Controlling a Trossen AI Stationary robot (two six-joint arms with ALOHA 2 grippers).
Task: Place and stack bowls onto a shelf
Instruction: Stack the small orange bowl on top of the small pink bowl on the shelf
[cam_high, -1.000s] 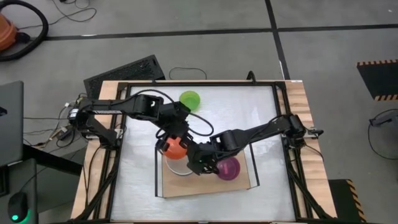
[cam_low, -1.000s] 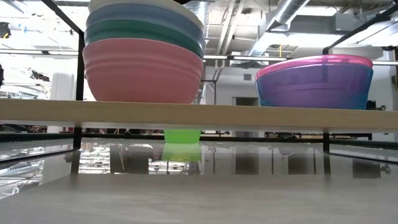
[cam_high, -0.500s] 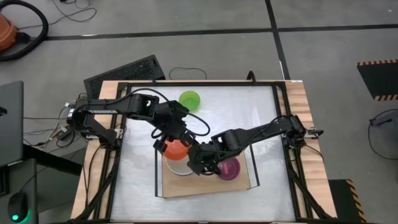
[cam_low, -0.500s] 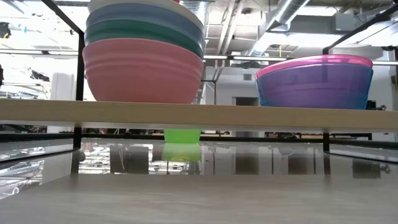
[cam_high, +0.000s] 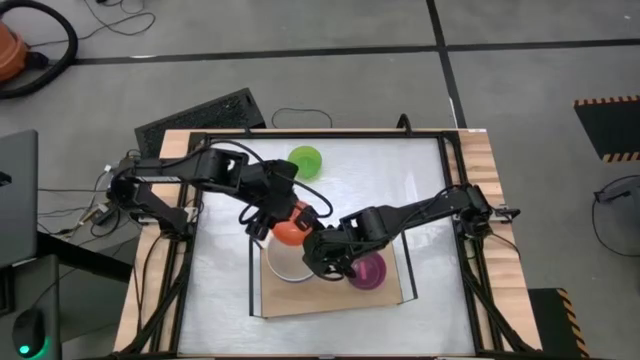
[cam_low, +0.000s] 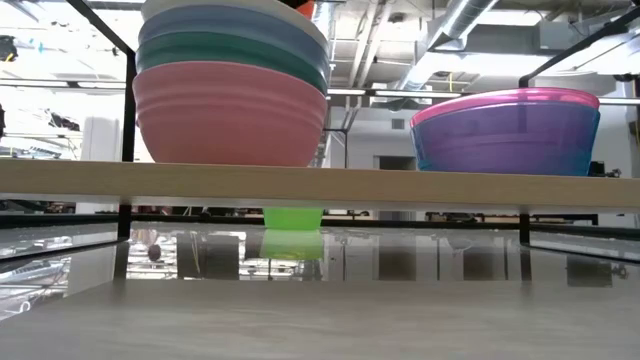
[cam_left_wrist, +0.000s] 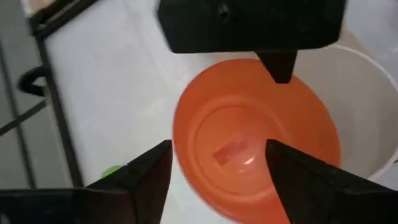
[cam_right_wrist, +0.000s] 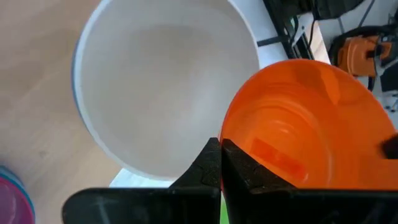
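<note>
An orange bowl (cam_high: 291, 229) hangs tilted over the top white bowl (cam_high: 287, 263) of a stack on the light-wood shelf (cam_high: 400, 293). In the low view that stack is pink (cam_low: 230, 112), teal, blue and white, with a sliver of orange bowl (cam_low: 305, 6) on top. My right gripper (cam_right_wrist: 221, 149) is shut on the orange bowl (cam_right_wrist: 298, 146). My left gripper (cam_left_wrist: 217, 155) is open just short of the orange bowl (cam_left_wrist: 249, 149) and touches nothing I can see. A purple bowl with a pink rim (cam_high: 370, 271) stands on the shelf's right half. My right gripper pinches the orange bowl's rim (cam_right_wrist: 231, 135) between its two shut fingers, on the side nearest the purple bowl. The fingers slant down from the table's right side. The bowl is tilted, its hollow turned toward my left gripper, above the white bowl (cam_right_wrist: 161, 87).
A green bowl (cam_high: 305, 158) sits alone on the white tabletop toward the far edge, also showing under the shelf board (cam_low: 292, 217). Black wire frames (cam_high: 251, 270) rise at the shelf's short ends. A black rail (cam_high: 320, 134) borders the tabletop.
My left gripper has opened and let go of the orange bowl, rising a little. The bowl stays in my right gripper's hold and has shifted slightly toward the far right, tilted over the white bowl.
</note>
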